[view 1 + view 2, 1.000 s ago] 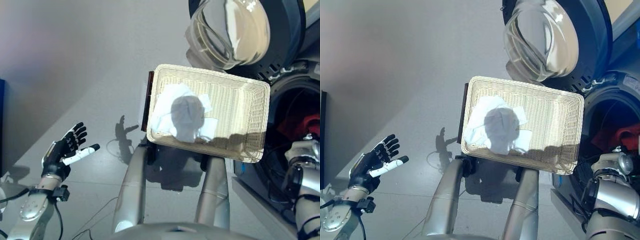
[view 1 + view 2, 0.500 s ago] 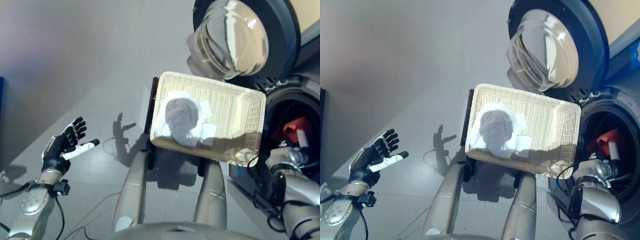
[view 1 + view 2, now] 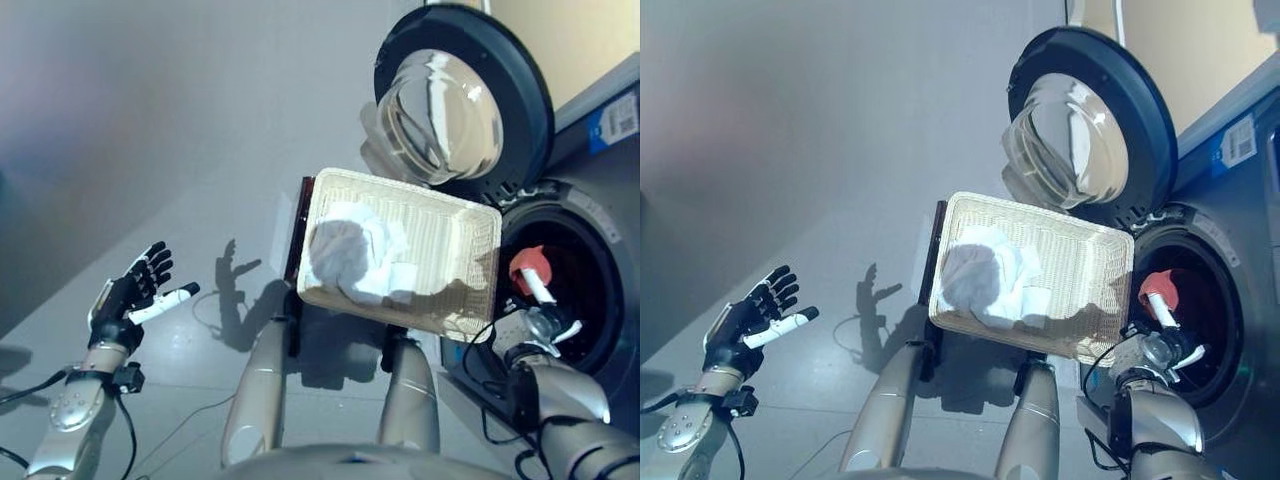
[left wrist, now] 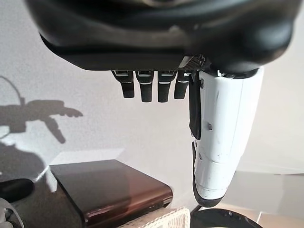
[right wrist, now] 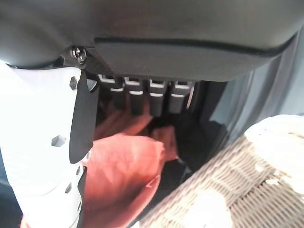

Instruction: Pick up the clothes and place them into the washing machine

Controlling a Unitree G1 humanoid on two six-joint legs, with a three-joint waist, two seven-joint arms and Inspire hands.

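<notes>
A red cloth lies in the washing machine's drum, whose round glass door stands swung open. My right hand is at the drum's mouth, open. In its wrist view the straight fingers and white thumb frame the red cloth, which rests against the thumb. A white cloth is bunched in the cream wicker basket in front of me. Far to the left, my left hand hangs open over the floor, holding nothing.
A dark brown board runs along the basket's left side and shows in the left wrist view. The machine's grey front fills the right edge. Grey floor spreads to the left and beyond.
The whole picture has shifted, so the camera moved: more of the machine and door shows. My right hand stays at the drum mouth by the red cloth. The left hand is unchanged.
</notes>
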